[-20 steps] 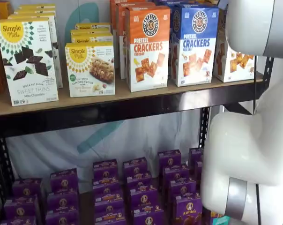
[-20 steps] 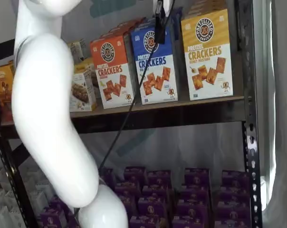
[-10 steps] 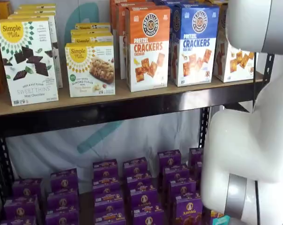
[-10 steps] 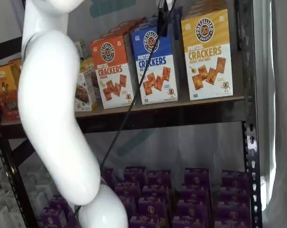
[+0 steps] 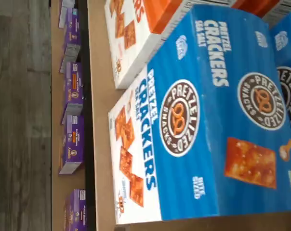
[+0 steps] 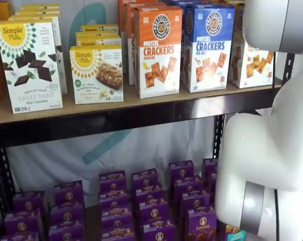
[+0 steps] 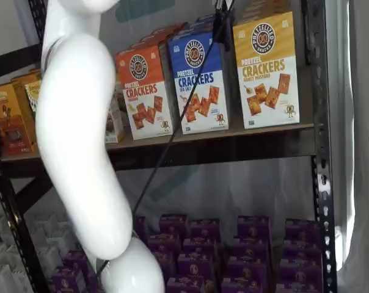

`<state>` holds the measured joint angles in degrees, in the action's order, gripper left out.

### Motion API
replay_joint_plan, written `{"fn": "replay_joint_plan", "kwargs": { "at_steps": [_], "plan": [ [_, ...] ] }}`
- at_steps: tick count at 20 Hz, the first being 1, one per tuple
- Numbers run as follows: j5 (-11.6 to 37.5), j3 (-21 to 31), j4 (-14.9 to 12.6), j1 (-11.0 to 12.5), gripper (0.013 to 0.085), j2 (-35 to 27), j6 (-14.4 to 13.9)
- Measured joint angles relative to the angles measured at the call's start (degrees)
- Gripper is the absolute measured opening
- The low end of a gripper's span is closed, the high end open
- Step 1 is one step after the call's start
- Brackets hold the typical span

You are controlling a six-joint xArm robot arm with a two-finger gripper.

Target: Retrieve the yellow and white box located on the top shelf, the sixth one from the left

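The yellow and white box [image 7: 267, 67] stands upright at the right end of the top shelf [image 7: 233, 135], next to a blue carton [image 7: 200, 82]. In a shelf view the white arm hides most of the box, and only its white lower part [image 6: 252, 63] shows on the shelf [image 6: 141, 106]. My gripper [image 7: 222, 27] shows only as black fingers hanging from the top edge with a cable, in front of the gap between the blue carton and the yellow and white box. No gap or held box shows. The wrist view shows the blue carton [image 5: 208, 120] close up, not the yellow and white box.
An orange cheddar carton [image 6: 159, 50] stands left of the blue one [image 6: 207, 47], also in the wrist view [image 5: 136, 29]. White Simple Mills boxes [image 6: 28, 65] stand further left. Purple boxes [image 6: 141, 201] fill the lower level. A black upright [image 7: 322, 152] borders the shelf's right end.
The arm and the black fingers have shifted to the right, from in front of the blue carton toward the yellow and white box. The boxes have not moved.
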<state>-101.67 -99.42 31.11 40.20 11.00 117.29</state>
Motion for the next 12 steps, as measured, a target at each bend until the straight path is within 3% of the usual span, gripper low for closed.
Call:
{"fn": "replay_joint_plan", "kwargs": {
  "at_steps": [8, 12],
  "plan": [
    [2.46, -1.56, 0.21, -0.40, 0.0850, -2.39, 0.24],
    [3.76, -2.05, -1.04, -0.88, 0.0850, -3.40, 0.86]
  ]
}}
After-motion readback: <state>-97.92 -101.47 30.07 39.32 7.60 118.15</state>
